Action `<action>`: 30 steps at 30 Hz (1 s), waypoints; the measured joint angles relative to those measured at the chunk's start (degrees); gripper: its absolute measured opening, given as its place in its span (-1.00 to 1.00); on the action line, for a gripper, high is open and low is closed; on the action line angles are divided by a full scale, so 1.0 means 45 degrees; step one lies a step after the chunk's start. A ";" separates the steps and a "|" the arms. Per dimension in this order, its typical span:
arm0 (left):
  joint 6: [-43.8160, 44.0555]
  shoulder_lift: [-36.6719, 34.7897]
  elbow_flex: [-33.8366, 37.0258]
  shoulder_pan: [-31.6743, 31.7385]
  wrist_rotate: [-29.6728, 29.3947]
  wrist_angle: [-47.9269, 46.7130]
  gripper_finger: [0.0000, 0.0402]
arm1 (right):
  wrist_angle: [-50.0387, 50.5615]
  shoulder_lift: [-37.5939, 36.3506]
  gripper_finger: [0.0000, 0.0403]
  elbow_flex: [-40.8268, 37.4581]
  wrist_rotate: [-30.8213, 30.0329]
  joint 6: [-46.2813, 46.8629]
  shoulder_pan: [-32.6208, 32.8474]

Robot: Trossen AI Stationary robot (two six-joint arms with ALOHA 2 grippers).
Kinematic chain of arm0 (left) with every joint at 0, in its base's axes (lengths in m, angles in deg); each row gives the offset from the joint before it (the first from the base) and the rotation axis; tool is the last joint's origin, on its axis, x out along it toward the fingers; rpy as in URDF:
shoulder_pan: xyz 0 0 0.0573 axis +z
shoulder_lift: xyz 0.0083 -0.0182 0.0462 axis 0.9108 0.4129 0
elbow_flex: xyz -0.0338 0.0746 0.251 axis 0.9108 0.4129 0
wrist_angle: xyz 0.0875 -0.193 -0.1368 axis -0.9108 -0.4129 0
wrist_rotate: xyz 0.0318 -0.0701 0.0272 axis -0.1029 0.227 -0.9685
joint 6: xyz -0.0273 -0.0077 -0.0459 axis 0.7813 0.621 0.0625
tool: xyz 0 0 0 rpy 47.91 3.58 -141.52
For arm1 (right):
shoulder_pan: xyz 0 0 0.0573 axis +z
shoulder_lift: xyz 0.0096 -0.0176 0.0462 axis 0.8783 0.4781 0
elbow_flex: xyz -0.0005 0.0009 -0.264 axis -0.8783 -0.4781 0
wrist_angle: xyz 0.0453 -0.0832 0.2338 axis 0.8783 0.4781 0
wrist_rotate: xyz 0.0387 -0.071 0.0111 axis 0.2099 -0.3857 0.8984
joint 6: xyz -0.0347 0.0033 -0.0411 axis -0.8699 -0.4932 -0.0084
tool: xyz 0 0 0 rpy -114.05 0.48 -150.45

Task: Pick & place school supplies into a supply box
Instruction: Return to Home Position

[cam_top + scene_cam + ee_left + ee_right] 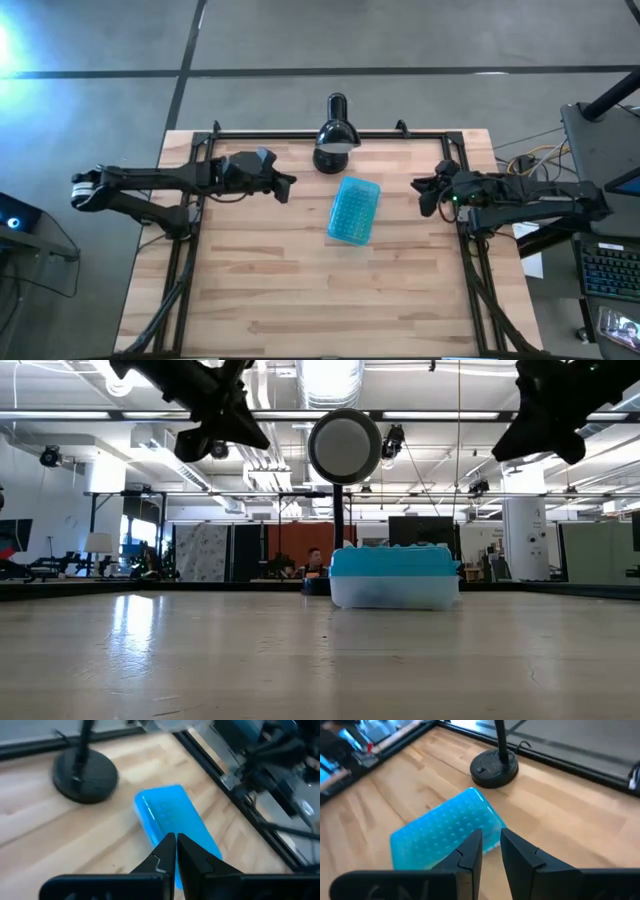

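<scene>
The supply box [354, 210], a clear tray under a shut turquoise lid, rests flat on its base at the table's far middle; it also shows in the low view [393, 577], the left wrist view [172, 825] and the right wrist view [445, 832]. No pens, pencils or scissors show in any view. My left gripper [290, 185] hovers high over the table to the box's left, shut and empty [176, 847]. My right gripper [418, 190] hovers high to the box's right, its fingers a narrow gap apart and empty [491, 845].
A black desk lamp [335, 135] stands on its round base [494, 770] just beyond the box at the far edge. A black frame rail [330, 132] runs along the far edge. Bare wooden tabletop [330, 300] lies toward the near edge.
</scene>
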 joint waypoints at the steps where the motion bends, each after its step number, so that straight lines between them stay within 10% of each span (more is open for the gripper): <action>1: -0.0086 -0.0036 0.0057 -0.0040 0.0295 0.0020 -1.00 | -0.0014 -0.0104 -0.69 0.0000 0.0202 0.0144 0.0022; 9: -0.0745 -0.0333 0.1641 -0.0222 0.3945 0.4232 -1.00 | -0.0565 -0.0729 -0.69 -0.0027 0.2561 -0.1010 0.0095; 30: -0.1089 -0.3092 0.6476 -0.0212 0.4016 0.9561 -1.00 | -0.9038 -0.6288 -0.68 -0.6217 0.4588 -0.2016 0.0200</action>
